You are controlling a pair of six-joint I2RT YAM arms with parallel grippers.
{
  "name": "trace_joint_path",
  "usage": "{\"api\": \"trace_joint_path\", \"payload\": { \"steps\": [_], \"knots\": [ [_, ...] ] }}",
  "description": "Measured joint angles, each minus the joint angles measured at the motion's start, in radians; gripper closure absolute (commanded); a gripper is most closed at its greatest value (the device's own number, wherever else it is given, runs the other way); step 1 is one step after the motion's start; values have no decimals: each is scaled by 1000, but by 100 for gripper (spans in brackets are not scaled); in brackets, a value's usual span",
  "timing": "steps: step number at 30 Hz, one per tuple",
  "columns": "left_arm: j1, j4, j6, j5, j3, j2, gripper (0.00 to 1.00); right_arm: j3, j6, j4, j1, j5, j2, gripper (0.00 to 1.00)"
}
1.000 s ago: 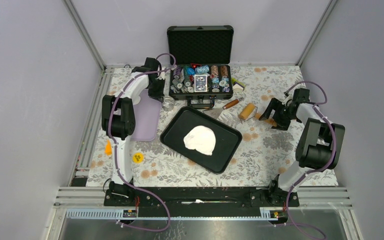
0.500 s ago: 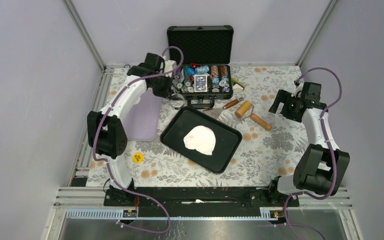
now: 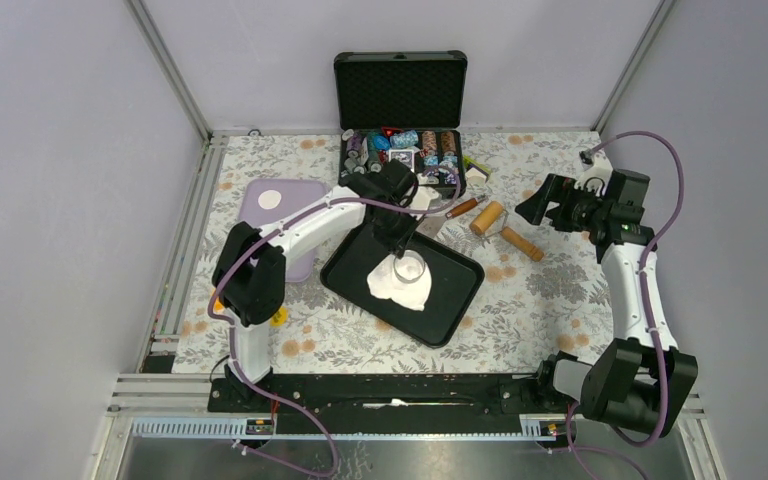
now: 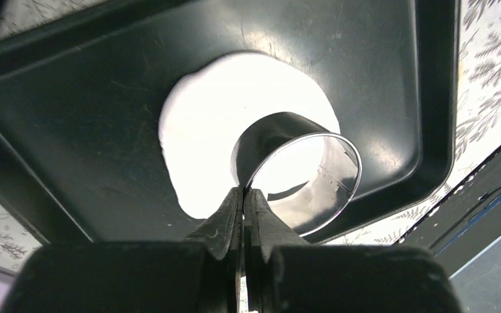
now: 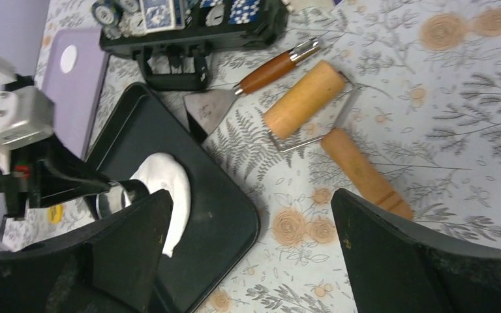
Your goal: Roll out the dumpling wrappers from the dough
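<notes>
From above, your left gripper (image 3: 401, 252) holds the ring cutter (image 3: 410, 268) over the dough (image 3: 392, 285), which lies in the black tray (image 3: 457, 297) mid-worktop. Left wrist: its jaws pinch the cutter's rim (thin steel). Right wrist: your right gripper (image 5: 251, 228) hangs with jaws spread, near the wooden roller (image 5: 303, 98).

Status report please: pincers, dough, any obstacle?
Left pincer shut on shiny steel ring cutter, over flat white dough. Right pincer open, empty. Nothing in the way.

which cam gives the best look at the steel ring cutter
Left wrist: the ring cutter is large and close, its rim pinched in the left gripper over the dough. Top external shows it only as a small ring over the dough; right wrist catches it small, side-on.
</notes>
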Motion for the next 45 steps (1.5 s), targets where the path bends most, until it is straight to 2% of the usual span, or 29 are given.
{"api": "trace_joint_path", "payload": {
  "steps": [7, 13, 29, 45],
  "knots": [
    [-69, 30, 21, -25, -113, -5, 100, -23, -12, 4, 9, -58, -11, 0],
    [-112, 58, 26, -39, -153, -5, 100, -23, -20, 11, 9, -78, -11, 0],
    [-109, 157, 26, -81, -179, -5, 100, -40, -26, 25, 9, -80, -22, 1],
    [-109, 166, 26, -81, -200, -5, 100, -40, -26, 25, 9, -78, -22, 0]
  ]
}}
